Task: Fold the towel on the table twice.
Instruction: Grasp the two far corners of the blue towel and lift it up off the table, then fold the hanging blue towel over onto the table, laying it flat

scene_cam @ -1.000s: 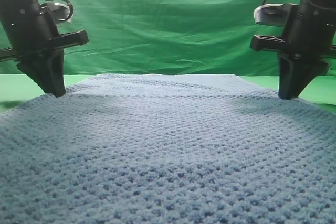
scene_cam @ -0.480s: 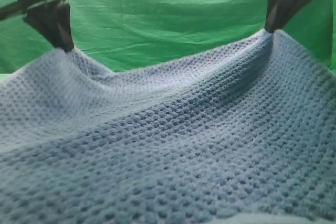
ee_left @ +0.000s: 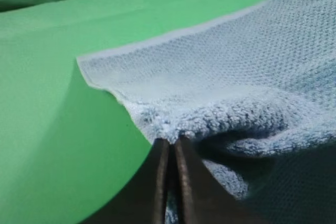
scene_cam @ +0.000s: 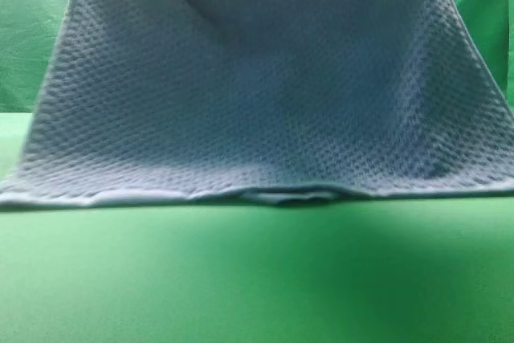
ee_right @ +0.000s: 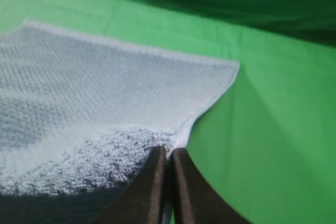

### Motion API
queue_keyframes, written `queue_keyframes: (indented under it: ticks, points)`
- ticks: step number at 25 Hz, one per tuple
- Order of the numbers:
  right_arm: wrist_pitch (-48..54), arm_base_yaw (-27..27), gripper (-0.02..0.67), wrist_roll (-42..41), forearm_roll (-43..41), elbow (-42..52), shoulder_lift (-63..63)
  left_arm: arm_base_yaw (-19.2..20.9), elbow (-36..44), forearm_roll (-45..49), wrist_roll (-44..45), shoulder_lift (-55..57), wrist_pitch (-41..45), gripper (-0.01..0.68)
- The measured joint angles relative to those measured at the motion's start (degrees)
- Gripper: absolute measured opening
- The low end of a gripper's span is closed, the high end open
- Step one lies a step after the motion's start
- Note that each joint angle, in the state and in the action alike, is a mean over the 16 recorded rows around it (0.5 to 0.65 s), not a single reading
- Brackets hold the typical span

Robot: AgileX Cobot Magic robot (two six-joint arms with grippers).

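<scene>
The blue-grey waffle-weave towel (scene_cam: 265,94) hangs lifted in the exterior high view, filling the upper part of the frame, with its lower fold resting on the green table (scene_cam: 257,279). Both grippers are above that view's top edge. In the left wrist view my left gripper (ee_left: 171,142) is shut on a corner of the towel (ee_left: 236,87), whose other end lies flat on the table (ee_left: 47,103). In the right wrist view my right gripper (ee_right: 167,153) is shut on the other lifted corner of the towel (ee_right: 94,103), above the table (ee_right: 273,129).
A wrinkled green backdrop cloth (scene_cam: 32,30) hangs behind the table on both sides of the towel. Bare green table surface stretches in front of the towel's lower edge toward the camera.
Both grippers rose out of the exterior high view's top, carrying the towel's far corners. The towel went from lying flat to hanging steeply, and its near edge drew back, baring the table in front.
</scene>
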Motion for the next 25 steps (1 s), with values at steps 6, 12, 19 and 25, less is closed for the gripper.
queue_keyframes:
  ticks: [6,12,19,25]
  points:
    - [-5.71,0.0,0.0,-0.13,1.04,-5.92,-0.27,-0.02,-5.02,0.0,-0.06,-0.28,-4.9,0.0]
    - [-15.44,0.0,0.0,-3.09,5.08,-8.35,1.06,-0.15,-6.98,-1.43,0.11,-0.02,-14.75,0.0]
    - [-25.21,0.0,0.0,-11.3,12.41,-8.68,4.91,-0.67,-7.32,-4.34,1.03,2.2,-25.36,0.0]
    - [-26.51,-0.04,0.0,-18.11,16.57,-8.7,7.72,-1.12,-7.48,-5.31,2.19,4.17,-27.68,0.0]
